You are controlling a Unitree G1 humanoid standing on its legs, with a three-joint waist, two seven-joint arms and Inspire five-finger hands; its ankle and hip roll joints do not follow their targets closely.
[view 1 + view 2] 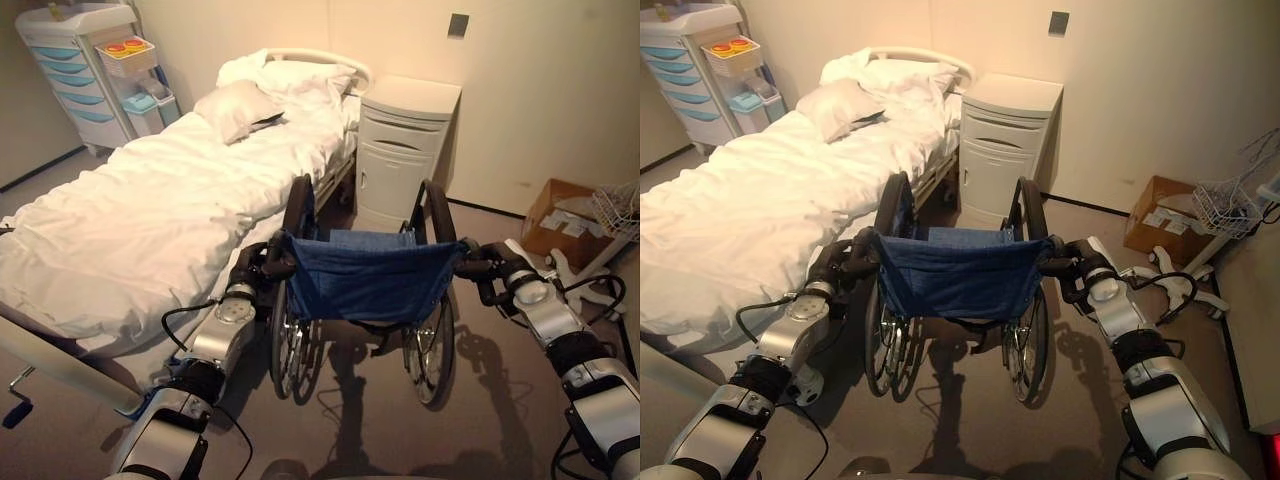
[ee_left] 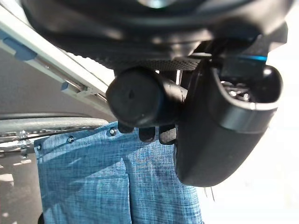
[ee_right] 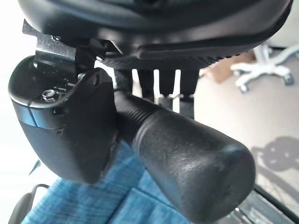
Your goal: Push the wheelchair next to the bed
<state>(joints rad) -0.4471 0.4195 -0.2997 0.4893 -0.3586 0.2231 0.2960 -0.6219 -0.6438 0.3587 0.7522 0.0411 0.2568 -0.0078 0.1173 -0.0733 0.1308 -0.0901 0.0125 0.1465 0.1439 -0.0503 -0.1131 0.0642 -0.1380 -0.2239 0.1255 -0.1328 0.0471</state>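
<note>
A: What had the left hand [image 1: 250, 272] got?
B: It was curled round the wheelchair [image 1: 365, 275]'s left push handle [image 2: 140, 97], bed [image 1: 150, 215] just beyond it.
A: And the right hand [image 1: 497, 268]?
B: Wrapped round the right handle [image 3: 187, 158]; wheelchair between both hands.

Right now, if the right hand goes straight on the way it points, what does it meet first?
The right hand grips the wheelchair handle, pointing ahead. The white cabinet looks first in that line, though depth is unclear.
</note>
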